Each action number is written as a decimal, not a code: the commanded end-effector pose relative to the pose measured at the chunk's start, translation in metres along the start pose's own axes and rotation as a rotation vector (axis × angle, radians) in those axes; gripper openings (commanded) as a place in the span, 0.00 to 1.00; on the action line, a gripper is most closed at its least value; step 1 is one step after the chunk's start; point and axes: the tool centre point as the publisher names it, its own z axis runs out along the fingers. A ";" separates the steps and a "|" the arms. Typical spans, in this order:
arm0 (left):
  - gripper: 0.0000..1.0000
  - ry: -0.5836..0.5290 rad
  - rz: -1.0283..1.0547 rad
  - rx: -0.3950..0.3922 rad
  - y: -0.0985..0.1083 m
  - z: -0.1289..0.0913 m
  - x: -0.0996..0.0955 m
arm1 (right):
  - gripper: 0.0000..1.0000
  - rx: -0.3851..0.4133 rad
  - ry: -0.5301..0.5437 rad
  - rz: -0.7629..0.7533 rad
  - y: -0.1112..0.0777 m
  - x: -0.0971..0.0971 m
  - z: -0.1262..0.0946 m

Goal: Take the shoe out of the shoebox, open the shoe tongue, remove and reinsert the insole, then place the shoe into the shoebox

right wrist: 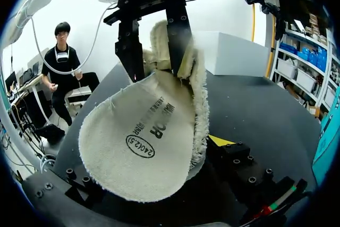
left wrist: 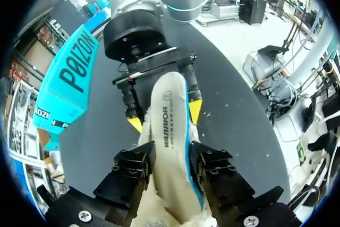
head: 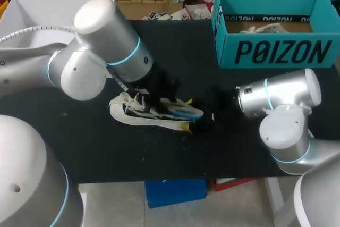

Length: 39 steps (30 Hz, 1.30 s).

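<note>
Head view: shoe (head: 154, 111) apparently on black table (head: 106, 152)

Insole (left wrist: 167, 112) perhaps hides where right claw grips shoe (left wrist: 198, 194).

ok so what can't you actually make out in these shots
- head view: shoe opening lost in dark blur beside the left arm.
- right pincer: in its own wrist view the insole covers most of it.
- head view: shoebox contents mostly behind its front wall.

A frayed cream fabric insole (right wrist: 135, 131) sticks up from the shoe clamped in the right gripper (right wrist: 159, 146); at its twelve o'clock, the left gripper (right wrist: 158, 57) is part open around the far end.
</note>
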 end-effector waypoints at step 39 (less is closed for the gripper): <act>0.00 0.068 0.036 0.183 -0.043 -0.034 -0.006 | 0.00 0.002 -0.001 0.001 -0.002 0.000 0.004</act>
